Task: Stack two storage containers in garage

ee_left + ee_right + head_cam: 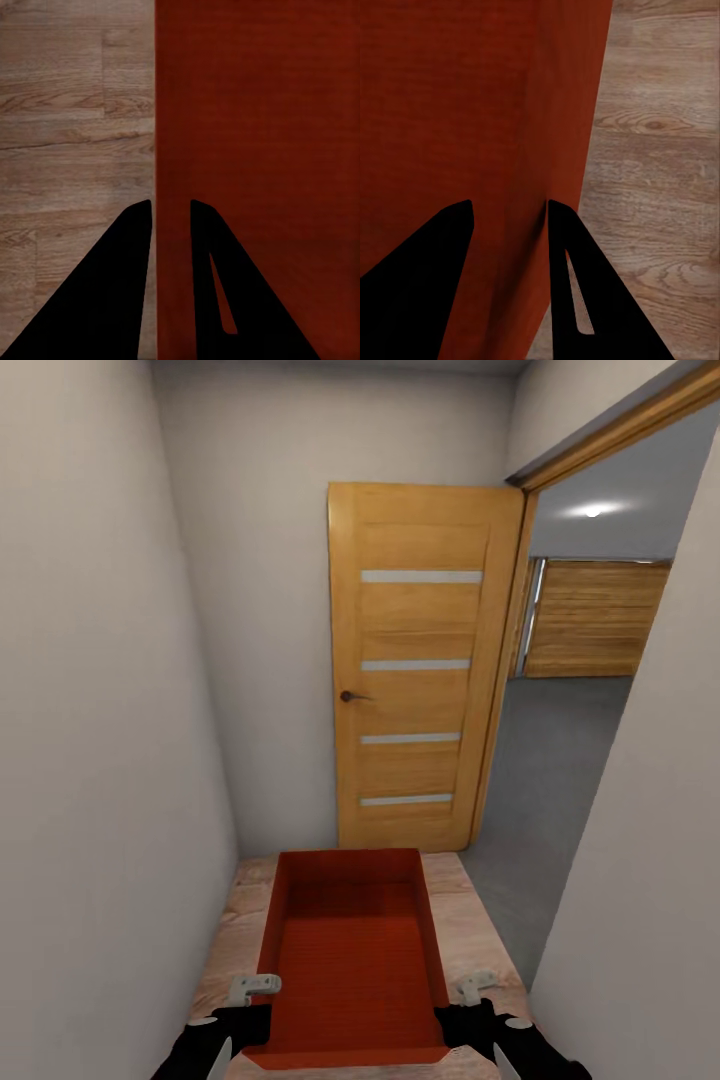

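You've got the orange-red open-topped plastic bin (350, 950) held out front over the light wood plank floor (470, 930). L gripper (171, 204) pinches its left wall, R gripper (508, 204) its right wall. Beige wall (100, 760) tight on left; open wooden door (420, 660) ahead, grey concrete floor (540, 800) far right.

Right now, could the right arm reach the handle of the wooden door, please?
Probably not: the right gripper is clamped on the wall of the storage container, and the door handle sits well ahead, beyond the bin's far end.
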